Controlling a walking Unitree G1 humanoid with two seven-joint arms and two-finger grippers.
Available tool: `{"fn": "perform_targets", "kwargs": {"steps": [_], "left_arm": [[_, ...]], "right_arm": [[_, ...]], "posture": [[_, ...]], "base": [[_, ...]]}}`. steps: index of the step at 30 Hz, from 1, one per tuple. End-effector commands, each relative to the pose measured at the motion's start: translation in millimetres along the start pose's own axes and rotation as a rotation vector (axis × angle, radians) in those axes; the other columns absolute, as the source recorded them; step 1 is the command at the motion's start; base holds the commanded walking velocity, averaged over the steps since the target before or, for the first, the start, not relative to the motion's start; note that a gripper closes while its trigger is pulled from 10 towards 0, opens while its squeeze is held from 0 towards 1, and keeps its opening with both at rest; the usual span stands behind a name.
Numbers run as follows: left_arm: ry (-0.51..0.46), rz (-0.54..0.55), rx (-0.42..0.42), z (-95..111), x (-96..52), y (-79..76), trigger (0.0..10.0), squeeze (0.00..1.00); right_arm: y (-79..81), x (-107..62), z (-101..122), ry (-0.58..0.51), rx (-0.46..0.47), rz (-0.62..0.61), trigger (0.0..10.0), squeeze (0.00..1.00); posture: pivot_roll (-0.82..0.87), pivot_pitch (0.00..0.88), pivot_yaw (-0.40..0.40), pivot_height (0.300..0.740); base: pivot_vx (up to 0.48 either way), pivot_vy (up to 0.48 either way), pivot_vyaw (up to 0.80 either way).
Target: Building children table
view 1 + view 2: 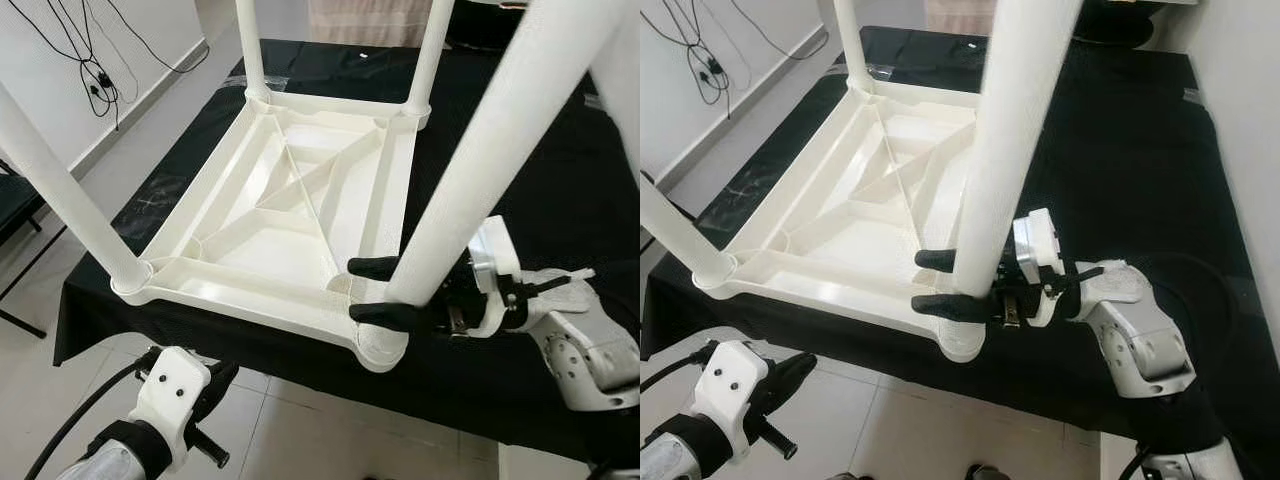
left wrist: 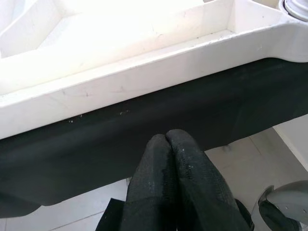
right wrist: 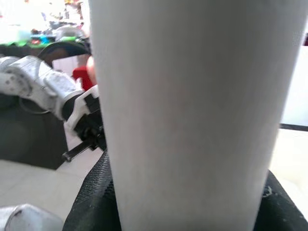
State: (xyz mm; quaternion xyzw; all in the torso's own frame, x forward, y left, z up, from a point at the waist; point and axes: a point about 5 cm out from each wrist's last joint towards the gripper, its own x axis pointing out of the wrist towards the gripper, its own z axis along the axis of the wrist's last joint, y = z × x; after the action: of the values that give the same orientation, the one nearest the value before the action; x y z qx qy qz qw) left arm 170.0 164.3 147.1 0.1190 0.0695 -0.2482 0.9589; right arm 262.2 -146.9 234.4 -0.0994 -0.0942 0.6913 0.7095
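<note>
A black cloth-covered work surface (image 1: 560, 180) stands on a pale tiled floor (image 1: 290, 440). Black cables (image 1: 85, 60) hang against the white wall (image 1: 60, 90).

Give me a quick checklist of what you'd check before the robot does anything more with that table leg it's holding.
1. Right gripper clamped around the near-right leg: ok.
2. Leg seated fully in its corner socket: cannot tell; the fingers hide the joint.
3. Tabletop lying upside down, flat on the black cloth: ok.
4. Other three legs standing in their corners: ok.
5. Left gripper shut, below the cloth edge, out of the way: ok.
</note>
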Motion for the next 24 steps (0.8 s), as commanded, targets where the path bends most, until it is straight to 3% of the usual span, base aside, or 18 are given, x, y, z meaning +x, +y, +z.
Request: {"fn": "perform_targets", "kwargs": {"steps": [1,5,16,24], "left_arm": [[0.013,-0.001,-0.009,-4,0.2,-2.2,10.0,0.00],[0.008,-0.001,-0.008,-4,1.2,-3.1,10.0,0.00],[0.005,0.007,-0.013,-3,1.2,-4.7,10.0,0.00],[0.003,0.008,-0.015,-3,2.3,-4.8,10.0,0.00]], "right_arm": [[8.7,6.5,-16,0.064,0.070,0.088,10.0,0.00],[2.3,8.5,-15,0.115,0.052,0.125,10.0,0.00],[-1.8,8.4,-17,0.124,0.071,0.150,10.0,0.00],[-5.7,9.9,-9,0.051,0.148,0.148,10.0,0.00]], "posture": [[0.08,0.233,0.014,0.740],[0.08,0.236,0.007,0.740],[0.08,0.241,-0.003,0.740],[0.07,0.241,-0.008,0.740]], "base": [[0.000,0.000,0.00],[0.000,0.000,0.00],[0.000,0.000,0.00],[0.000,0.000,0.00]]}}
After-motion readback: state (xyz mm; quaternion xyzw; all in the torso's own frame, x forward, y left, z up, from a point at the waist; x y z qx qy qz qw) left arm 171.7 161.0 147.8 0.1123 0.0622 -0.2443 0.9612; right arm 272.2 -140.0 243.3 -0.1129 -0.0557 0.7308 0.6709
